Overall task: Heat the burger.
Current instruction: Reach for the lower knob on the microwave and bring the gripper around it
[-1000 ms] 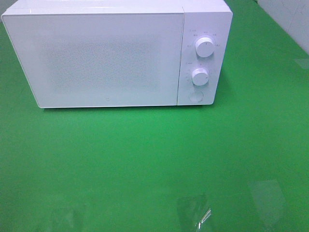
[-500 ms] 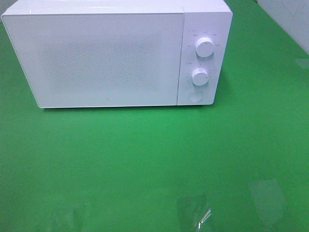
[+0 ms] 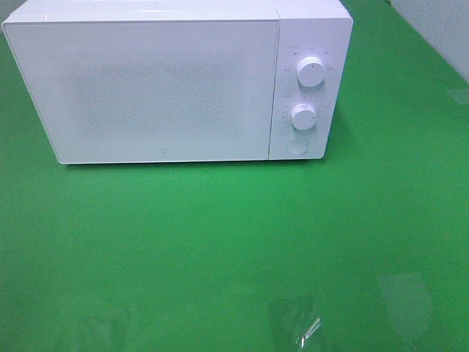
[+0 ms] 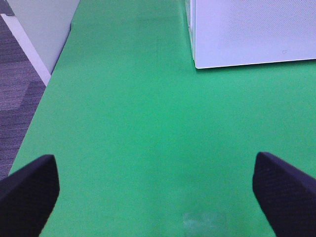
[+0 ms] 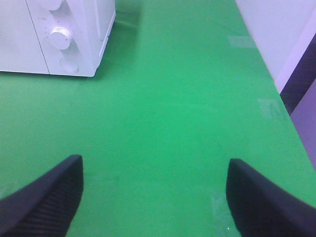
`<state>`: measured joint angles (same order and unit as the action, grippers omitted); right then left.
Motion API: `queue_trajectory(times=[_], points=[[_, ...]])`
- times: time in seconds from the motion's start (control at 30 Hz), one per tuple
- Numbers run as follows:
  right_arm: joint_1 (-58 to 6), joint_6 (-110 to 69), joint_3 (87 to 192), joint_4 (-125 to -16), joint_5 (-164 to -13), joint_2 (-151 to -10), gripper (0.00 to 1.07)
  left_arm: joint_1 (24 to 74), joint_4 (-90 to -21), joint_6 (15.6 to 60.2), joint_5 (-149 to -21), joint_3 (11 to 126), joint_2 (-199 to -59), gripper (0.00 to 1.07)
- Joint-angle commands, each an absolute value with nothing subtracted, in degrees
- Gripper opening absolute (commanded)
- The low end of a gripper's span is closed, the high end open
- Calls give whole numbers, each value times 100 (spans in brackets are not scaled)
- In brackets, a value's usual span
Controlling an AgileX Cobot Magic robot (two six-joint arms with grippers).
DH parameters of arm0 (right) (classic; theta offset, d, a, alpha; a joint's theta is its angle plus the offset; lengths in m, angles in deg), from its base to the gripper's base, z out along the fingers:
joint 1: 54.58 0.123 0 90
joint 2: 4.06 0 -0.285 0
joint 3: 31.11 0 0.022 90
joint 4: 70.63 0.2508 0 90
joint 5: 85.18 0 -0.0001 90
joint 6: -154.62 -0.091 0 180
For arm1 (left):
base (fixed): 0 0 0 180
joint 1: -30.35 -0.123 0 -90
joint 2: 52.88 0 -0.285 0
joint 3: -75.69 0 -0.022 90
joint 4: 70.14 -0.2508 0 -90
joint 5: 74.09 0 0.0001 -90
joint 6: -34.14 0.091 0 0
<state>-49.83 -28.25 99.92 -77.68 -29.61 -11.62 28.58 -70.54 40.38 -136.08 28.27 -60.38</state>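
The burger is out of view in every frame. A white microwave (image 3: 176, 81) stands at the back of the green table with its door (image 3: 146, 92) shut; two knobs and a round button (image 3: 296, 147) are on its right panel. It also shows in the left wrist view (image 4: 252, 32) and the right wrist view (image 5: 59, 34). My left gripper (image 4: 157, 197) is open and empty over bare green cloth, its black fingers (image 4: 29, 190) wide apart. My right gripper (image 5: 155, 197) is open and empty, well short of the microwave. Neither gripper shows in the high view.
The green table surface (image 3: 234, 242) stretches in front of the microwave. Its left edge drops to grey carpet (image 4: 15, 94) and a pale wall panel (image 4: 42, 24). Its right edge (image 5: 286, 113) meets a white wall. Bits of clear tape (image 3: 308, 330) lie near the front.
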Motion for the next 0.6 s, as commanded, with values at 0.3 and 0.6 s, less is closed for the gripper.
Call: queue_trajectory(times=[0.3, 0.6], points=[[-5023, -2756, 9981, -7762, -3018, -1007, 76, 2864, -7014, 4038, -13534, 2815, -5901, 100], [-5023, -2762, 10107, -7802, -3167, -1036, 79, 2864, -7014, 4038, -13534, 2815, -5901, 100]])
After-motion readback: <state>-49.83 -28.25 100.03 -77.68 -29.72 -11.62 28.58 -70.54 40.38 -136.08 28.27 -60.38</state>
